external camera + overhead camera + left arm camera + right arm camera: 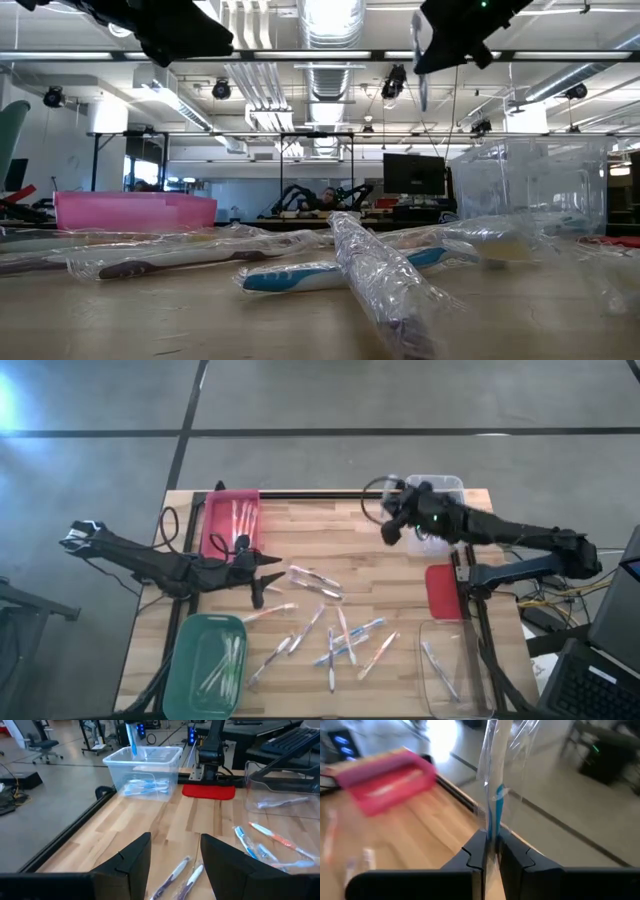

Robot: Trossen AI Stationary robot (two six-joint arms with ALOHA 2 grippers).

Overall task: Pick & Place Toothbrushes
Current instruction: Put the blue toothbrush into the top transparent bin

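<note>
Several wrapped toothbrushes (330, 635) lie loose on the wooden table's middle. My left gripper (265, 575) hovers open above the table, left of them; two toothbrushes (180, 877) lie below its fingers. My right gripper (392, 525) is at the far right, beside the clear bin (435, 495), and is shut on a wrapped blue-and-white toothbrush (495, 780). That toothbrush (132, 737) is held up left of the clear bin (145, 767), in which blue toothbrushes lie. My right gripper pinches the wrapped blue-and-white toothbrush between its two fingers, at a blue stretch of the handle (492, 827) with the clear wrapper around it. The long part of the brush runs on past the fingertips. It is lifted clear of the table and stands about upright (424, 85) left of the clear bin.
A pink bin (232, 520) with toothbrushes stands far left, a green bin (205, 665) with some near left, a second clear bin (455, 670) near right. A red flat thing (443, 592) lies by the right arm's base. A black rail (310, 494) runs along the far edge.
</note>
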